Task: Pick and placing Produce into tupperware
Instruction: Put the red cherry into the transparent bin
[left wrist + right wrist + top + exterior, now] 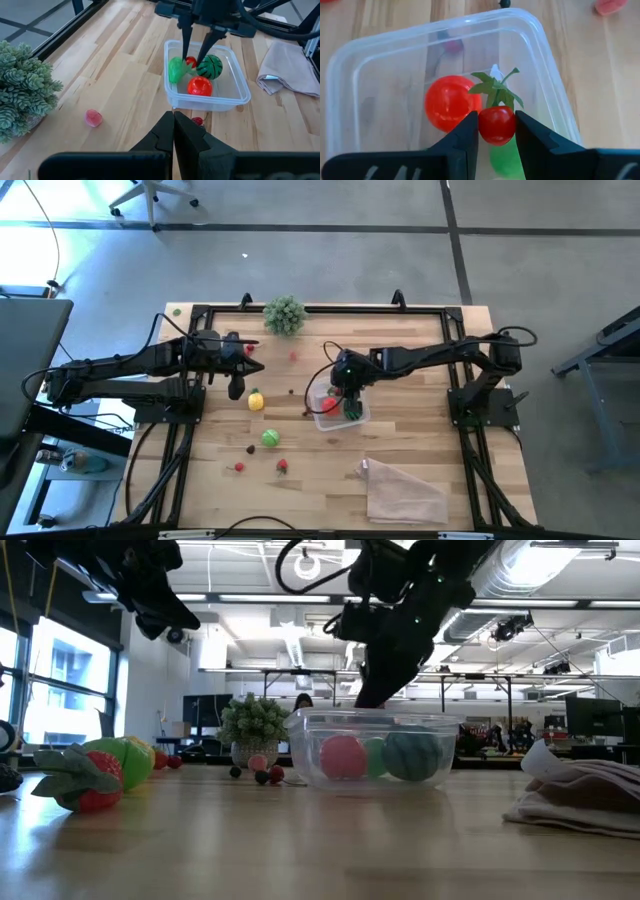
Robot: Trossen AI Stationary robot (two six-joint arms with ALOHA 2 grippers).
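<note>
The clear tupperware (555,75) stands mid-table (355,418). Inside it lie a red ball (447,102), a striped green melon ball (210,66) and a green piece (176,70). My right gripper (496,122) hangs over the tub's inside (195,50), shut on a small red tomato (496,125) with a green leafy stem. My left gripper (174,125) is shut with nothing in it. It hovers above the table left of the tub (252,366) and points toward it. More produce lies loose on the wood, resting on its underside: a yellow piece (256,400) and a green one (270,437). My right gripper pinches the little tomato by its two round sides (482,125) between its two fingers. The fingers slant down from above, coming from the table's right. The tomato is lifted clear, just over the tub's contents, and its leafy stem (495,87) points away past the fingertips.
A bushy grey-green plant (284,313) stands at the far edge. A folded cloth (400,490) lies near the front right. A pink piece (94,117), dark berries (198,120) and small red pieces (283,466) are scattered left of and in front of the tub.
</note>
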